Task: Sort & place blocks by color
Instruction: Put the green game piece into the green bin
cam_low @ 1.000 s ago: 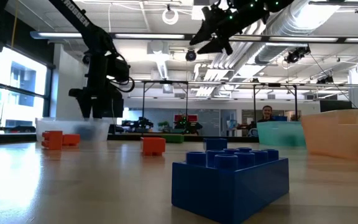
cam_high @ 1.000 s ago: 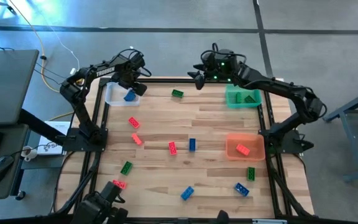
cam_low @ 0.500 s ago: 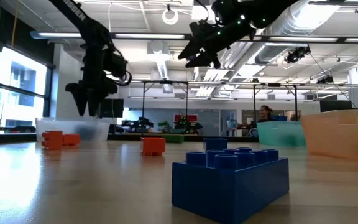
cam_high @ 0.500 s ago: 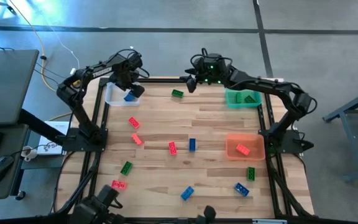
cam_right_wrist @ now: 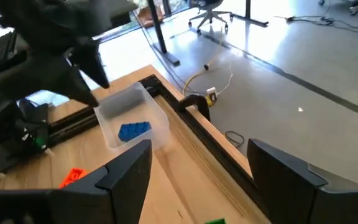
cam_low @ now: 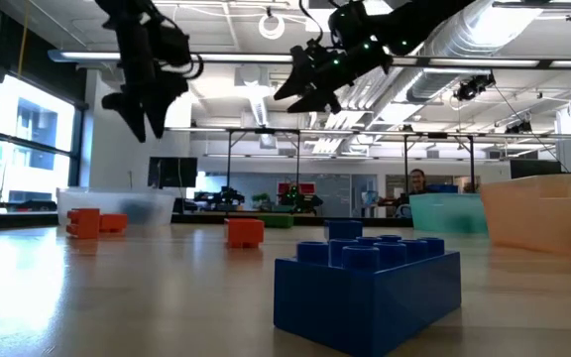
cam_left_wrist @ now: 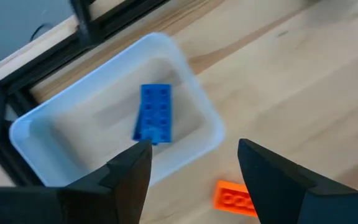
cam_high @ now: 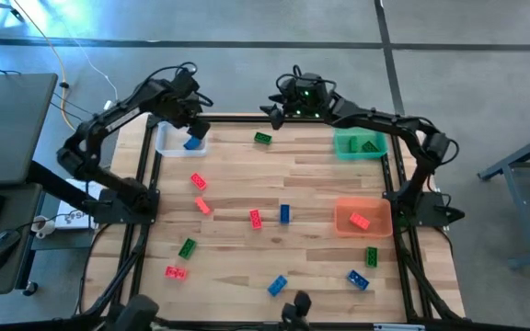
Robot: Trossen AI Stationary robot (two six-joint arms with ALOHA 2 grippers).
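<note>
My left gripper [cam_high: 191,114] hangs open and empty high above the clear bin [cam_left_wrist: 55,134] at the table's far left corner. A blue block [cam_left_wrist: 153,114] lies flat on that bin's floor. My right gripper [cam_high: 274,110] is open and empty in the air over the far edge, just beyond a green block [cam_high: 262,138] lying on the table. The right wrist view looks across to the clear bin [cam_right_wrist: 143,99], the blue block [cam_right_wrist: 134,130] and the left gripper [cam_right_wrist: 82,68]. In the low view both grippers [cam_low: 142,124] [cam_low: 290,92] are well above the table.
Loose red blocks [cam_high: 198,181] [cam_high: 255,218], blue blocks [cam_high: 284,213] [cam_high: 277,285] and green blocks [cam_high: 187,247] [cam_high: 372,256] lie scattered on the table. The green bin [cam_high: 346,149] at far right holds green blocks. The orange bin [cam_high: 340,223] at right holds a red block [cam_high: 360,221].
My left gripper has risen from just over the clear bin to high above it, leaving the blue block in the bin. My right gripper has gone toward the table's left along the far edge and come a little lower.
</note>
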